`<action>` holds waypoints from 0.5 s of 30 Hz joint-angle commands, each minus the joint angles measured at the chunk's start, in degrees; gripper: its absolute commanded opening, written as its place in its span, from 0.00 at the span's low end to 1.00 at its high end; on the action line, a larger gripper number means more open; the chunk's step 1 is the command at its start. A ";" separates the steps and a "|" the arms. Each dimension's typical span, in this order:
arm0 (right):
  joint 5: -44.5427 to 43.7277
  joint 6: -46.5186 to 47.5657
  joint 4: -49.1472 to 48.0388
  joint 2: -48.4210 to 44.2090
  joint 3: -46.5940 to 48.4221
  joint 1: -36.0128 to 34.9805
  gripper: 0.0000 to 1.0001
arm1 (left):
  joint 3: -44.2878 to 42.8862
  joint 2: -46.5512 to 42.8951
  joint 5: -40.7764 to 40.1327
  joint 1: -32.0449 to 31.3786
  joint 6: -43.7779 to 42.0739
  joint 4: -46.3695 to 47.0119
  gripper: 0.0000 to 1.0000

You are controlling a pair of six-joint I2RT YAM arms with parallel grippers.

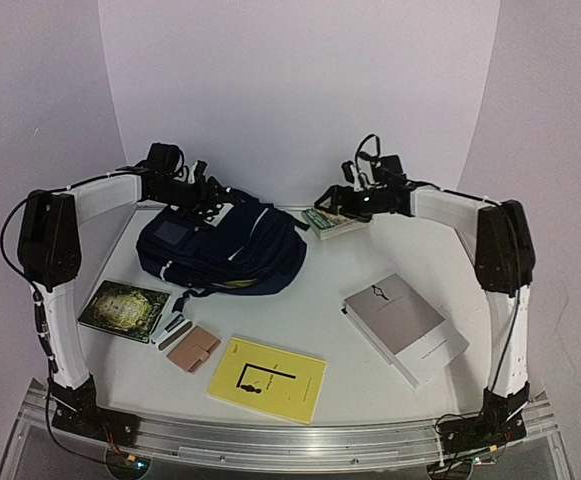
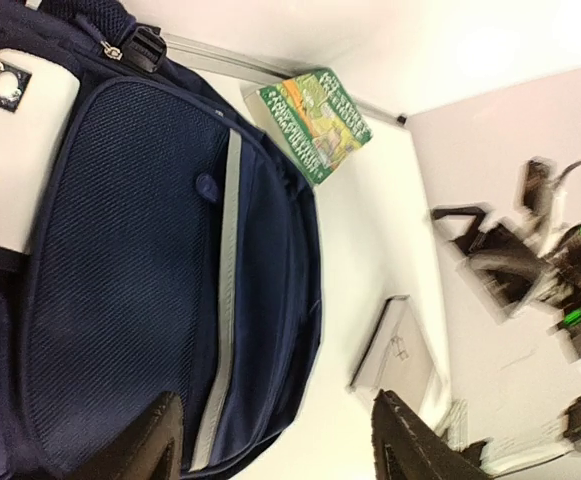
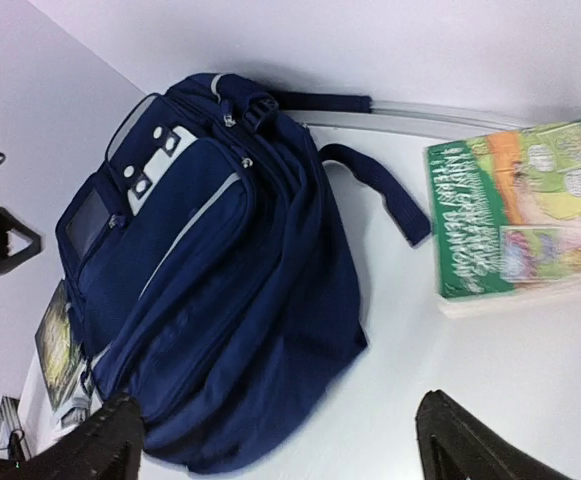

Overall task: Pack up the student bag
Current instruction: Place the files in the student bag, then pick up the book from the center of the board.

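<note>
Student bag (image 1: pixel 220 248), a floppy dark navy fabric backpack with mesh pocket and white piping, lies on smooth white tabletop (image 1: pixel 335 335). Glossy green paperback (image 3: pixel 518 205) just right of it, title blurred. Left end effector (image 2: pixel 280 445) and right end effector (image 3: pixel 290 440) both gape open near bag.

The white table (image 1: pixel 320 300) carries a navy backpack (image 1: pixel 220 250) at its far left, with a green comic book (image 1: pixel 332 222) just beside it to the right. Nearer lie a grey book (image 1: pixel 403 322), a yellow book (image 1: pixel 267 378), a tan wallet (image 1: pixel 193 349), a small grey-and-white item (image 1: pixel 172 330) touching it, and a dark green book (image 1: pixel 123 309).
</note>
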State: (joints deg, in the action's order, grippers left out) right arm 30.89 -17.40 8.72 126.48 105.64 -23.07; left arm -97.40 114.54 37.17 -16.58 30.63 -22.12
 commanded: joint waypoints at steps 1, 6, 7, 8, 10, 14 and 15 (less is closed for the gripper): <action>2.50 18.29 17.88 -16.48 -7.65 6.82 0.98 | 1.42 -9.55 -5.78 -2.12 -5.58 -2.92 0.74; 3.00 33.22 35.20 -25.14 -17.03 16.81 0.98 | 7.00 -13.68 -10.90 -10.54 -8.95 -5.03 0.79; 1.97 36.53 39.23 -26.35 -18.72 18.84 0.98 | 8.93 -13.79 -11.12 -12.75 -8.76 -4.60 0.79; 1.16 40.31 41.69 -27.33 -20.23 20.75 0.98 | 10.46 -13.69 -10.59 -15.06 -7.97 -3.48 0.80; -0.39 45.45 46.47 -28.87 -23.74 25.56 0.98 | 14.38 -13.04 -9.55 -18.50 -5.48 0.58 0.80; -2.75 56.18 54.09 -28.21 -28.10 31.50 0.98 | 17.47 -8.66 -9.41 -26.82 -2.32 6.44 0.80; -2.94 57.68 55.26 -27.80 -29.03 32.39 0.98 | 17.37 -7.16 -9.63 -28.46 -1.67 7.32 0.80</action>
State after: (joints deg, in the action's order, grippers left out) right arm 30.16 25.51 50.32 98.37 79.74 6.36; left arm -81.75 102.69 28.38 -40.03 26.07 -20.44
